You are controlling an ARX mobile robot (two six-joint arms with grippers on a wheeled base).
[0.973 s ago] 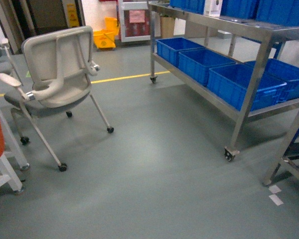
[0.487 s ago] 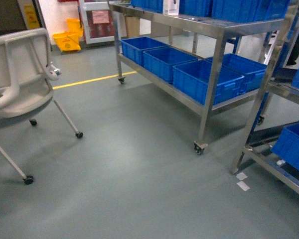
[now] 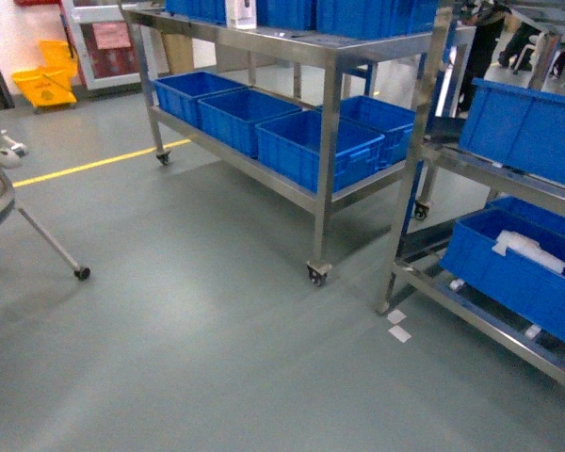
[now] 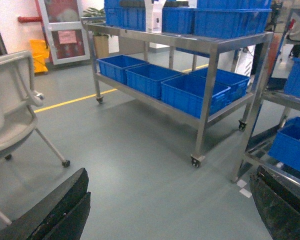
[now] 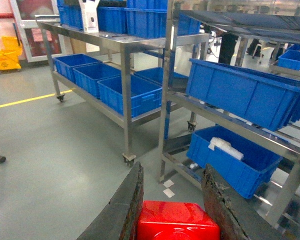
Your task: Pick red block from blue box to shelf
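Note:
In the right wrist view the glossy red block [image 5: 177,220] is pinched between the two dark fingers of my right gripper [image 5: 172,169], which is shut on it and held above the floor. The shelf [image 5: 167,100] of shiny steel uprights stands ahead and to the right, bearing bright blue crates; it also shows at the right of the head view as the shelf [image 3: 424,141]. My left gripper [image 4: 170,175] is open over bare floor with nothing in it. Blue boxes are in view. Neither gripper appears in the head view.
A low wheeled steel trolley [image 3: 325,202] carrying royal-blue crates [image 3: 306,146] stands left of the shelf. A grey wheeled chair [image 4: 10,115] is at the far left. A yellow floor line [image 3: 94,162], a yellow mop bucket [image 3: 45,87] and white floor tags [image 3: 396,325] show.
The head view has swung to the right: the chair slid off to the left edge, the trolley shifted left, and the tall rack with its crates came into view on the right.

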